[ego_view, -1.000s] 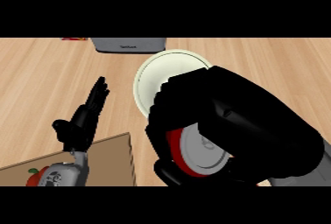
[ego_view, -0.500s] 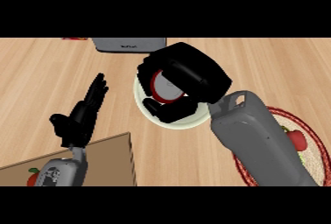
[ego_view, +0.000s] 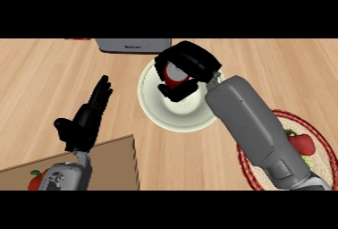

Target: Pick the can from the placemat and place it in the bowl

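- Wooden tabletop (ego_view: 52, 76) carries everything.
- Red-rimmed placemat (ego_view: 323, 147) lies at the right.
- Cream bowl (ego_view: 165, 118) sits centre.
- Right hand (ego_view: 188, 62) curls round the red can (ego_view: 173, 76) above the bowl.
- Left hand (ego_view: 86, 118) rests, fingers straight.

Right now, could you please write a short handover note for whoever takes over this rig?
Right hand: curled round the can, held over the bowl.
Left hand: open, resting at the view's left above the board.
Placemat: at the right edge, partly under the right forearm, no can on it.
Done: can picked and carried to the bowl.
Left: let the can go in the bowl and pull the hand away.
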You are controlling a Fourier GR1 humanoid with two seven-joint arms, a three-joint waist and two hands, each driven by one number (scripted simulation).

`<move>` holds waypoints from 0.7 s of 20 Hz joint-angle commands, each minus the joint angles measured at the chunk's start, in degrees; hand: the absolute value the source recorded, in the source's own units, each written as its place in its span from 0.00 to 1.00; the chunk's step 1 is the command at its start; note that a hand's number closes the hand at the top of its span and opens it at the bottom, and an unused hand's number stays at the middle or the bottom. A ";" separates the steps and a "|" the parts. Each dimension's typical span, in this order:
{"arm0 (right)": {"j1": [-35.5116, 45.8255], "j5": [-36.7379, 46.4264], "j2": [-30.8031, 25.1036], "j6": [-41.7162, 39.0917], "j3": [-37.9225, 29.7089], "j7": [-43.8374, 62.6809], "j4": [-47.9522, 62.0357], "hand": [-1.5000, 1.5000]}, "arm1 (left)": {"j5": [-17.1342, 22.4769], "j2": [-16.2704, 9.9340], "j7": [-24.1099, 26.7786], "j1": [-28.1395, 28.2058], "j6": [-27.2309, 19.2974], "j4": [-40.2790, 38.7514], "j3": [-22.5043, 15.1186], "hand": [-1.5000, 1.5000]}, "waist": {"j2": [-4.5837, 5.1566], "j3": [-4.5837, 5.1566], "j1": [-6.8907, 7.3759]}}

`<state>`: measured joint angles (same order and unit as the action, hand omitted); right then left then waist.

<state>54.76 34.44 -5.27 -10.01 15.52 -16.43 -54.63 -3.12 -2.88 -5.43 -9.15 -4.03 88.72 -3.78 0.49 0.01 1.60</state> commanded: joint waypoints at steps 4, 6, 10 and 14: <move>4.09 -1.81 -0.06 -7.49 -1.89 -10.68 16.98 0.00 | 0.27 -0.37 -0.43 -1.84 0.14 -0.95 1.15 0.50 | 0.18 -0.01 0.13; 4.77 -2.53 2.62 -7.30 -2.59 -13.06 19.59 0.00 | 0.39 -0.92 0.96 -0.89 0.97 -1.59 1.31 0.50 | 0.12 -0.01 0.13; 8.19 -8.75 -1.16 -12.56 -9.70 -19.18 21.53 0.00 | 0.52 0.23 1.95 1.20 0.79 -1.30 0.55 0.50 | 0.10 -0.02 0.11; 7.36 -12.85 1.49 -10.48 -14.14 -18.70 19.91 0.00 | 1.05 -0.24 -0.21 -0.30 1.09 -0.85 1.28 0.50 | -0.29 -0.02 -0.82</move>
<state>61.36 25.31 -4.08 -19.46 5.39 -33.54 -34.81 -2.93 -3.16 -5.10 -9.49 -3.46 87.95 -2.97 0.43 -0.01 1.33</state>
